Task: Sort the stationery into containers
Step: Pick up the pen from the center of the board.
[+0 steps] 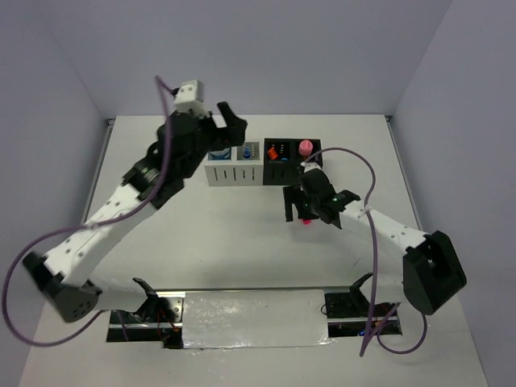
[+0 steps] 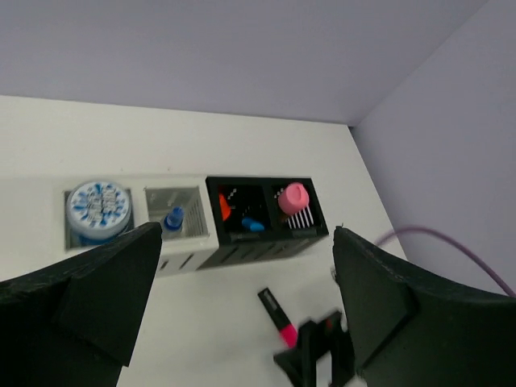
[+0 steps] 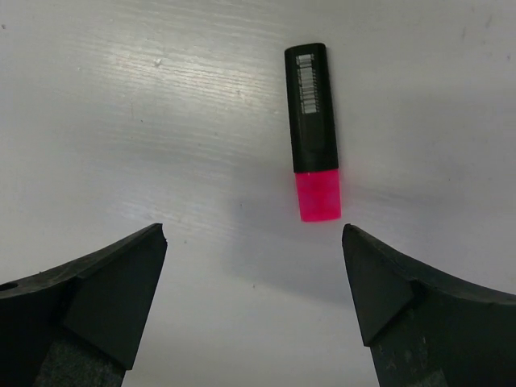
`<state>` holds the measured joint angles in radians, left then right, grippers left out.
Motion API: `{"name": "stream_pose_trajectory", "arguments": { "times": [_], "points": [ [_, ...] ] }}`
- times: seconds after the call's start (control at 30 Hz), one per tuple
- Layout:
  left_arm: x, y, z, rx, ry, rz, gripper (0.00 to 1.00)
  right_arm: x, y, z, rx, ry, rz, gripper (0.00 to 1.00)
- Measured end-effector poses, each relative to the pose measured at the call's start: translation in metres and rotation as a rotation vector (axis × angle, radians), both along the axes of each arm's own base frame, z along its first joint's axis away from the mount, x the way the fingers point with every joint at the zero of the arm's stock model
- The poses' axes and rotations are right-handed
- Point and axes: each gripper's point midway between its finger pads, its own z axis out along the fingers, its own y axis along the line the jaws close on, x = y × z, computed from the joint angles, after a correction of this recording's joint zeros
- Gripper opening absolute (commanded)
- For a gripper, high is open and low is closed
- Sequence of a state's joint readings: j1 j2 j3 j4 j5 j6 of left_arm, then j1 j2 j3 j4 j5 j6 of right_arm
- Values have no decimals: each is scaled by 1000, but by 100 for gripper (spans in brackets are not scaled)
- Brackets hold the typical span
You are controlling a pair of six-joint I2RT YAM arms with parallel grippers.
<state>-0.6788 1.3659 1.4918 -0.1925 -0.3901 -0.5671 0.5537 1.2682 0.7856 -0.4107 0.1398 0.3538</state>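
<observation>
A black highlighter with a pink cap [image 3: 313, 129] lies on the table just in front of the black organiser [image 1: 278, 172]; it also shows in the left wrist view [image 2: 279, 318]. My right gripper [image 3: 254, 266] is open and empty above it, the cap just ahead of the jaws; it also shows from above [image 1: 300, 211]. My left gripper [image 1: 230, 129] is open and empty, high over the white organiser [image 1: 234, 172]. The white organiser holds a blue-white disc [image 2: 98, 210] and a blue-capped tube [image 2: 172, 219]. The black organiser [image 2: 266, 248] holds orange-capped [image 2: 224, 207] and blue-capped [image 2: 252, 226] highlighters and the pink cylinder [image 2: 293, 197].
The two organisers stand side by side at the back middle of the table, near the rear wall. A purple cable [image 1: 355, 155] loops over the right arm. A shiny plate [image 1: 254, 318] lies at the table's near edge between the arm bases.
</observation>
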Motion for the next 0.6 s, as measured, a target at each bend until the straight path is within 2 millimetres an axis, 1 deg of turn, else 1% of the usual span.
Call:
{"name": "stream_pose_trajectory", "arguments": {
  "times": [0.03, 0.07, 0.1, 0.13, 0.17, 0.23, 0.27, 0.33, 0.4, 0.43, 0.53, 0.57, 0.6],
  "points": [
    [-19, 13, 7, -14, -1, -8, 99, 4, 2, -4, -12, 13, 16, 95],
    [-34, 23, 9, -16, 0, -16, 99, 7, 4, -5, -19, 19, 30, 95],
    [-48, 33, 6, -10, 10, -23, 99, 10, 6, -8, -24, 24, 41, 94],
    [-59, 41, -1, 4, 29, -26, 99, 12, 6, -10, -31, 29, 50, 93],
    [-71, 51, -8, 19, 47, -26, 99, 14, 6, -13, -36, 35, 56, 87],
    [-89, 65, -28, 59, 94, -27, 99, 17, 5, -23, -54, 67, 65, 84],
    [-96, 71, -38, 84, 121, -28, 99, 19, 4, -28, -62, 85, 63, 81],
    [-109, 82, -54, 134, 157, -31, 99, 22, 2, -41, -70, 121, 58, 78],
    [-119, 91, -63, 165, 183, -33, 99, 21, -2, -51, -74, 155, 50, 74],
    [-123, 95, -65, 180, 188, -35, 99, 21, -3, -55, -76, 166, 47, 71],
    [-131, 102, -65, 200, 188, -40, 99, 21, -4, -60, -73, 183, 40, 69],
    [-133, 104, -65, 210, 185, -43, 99, 21, -4, -61, -72, 186, 41, 61],
    [-134, 105, -66, 216, 186, -46, 99, 20, -4, -64, -74, 193, 40, 58]
  ]
}}
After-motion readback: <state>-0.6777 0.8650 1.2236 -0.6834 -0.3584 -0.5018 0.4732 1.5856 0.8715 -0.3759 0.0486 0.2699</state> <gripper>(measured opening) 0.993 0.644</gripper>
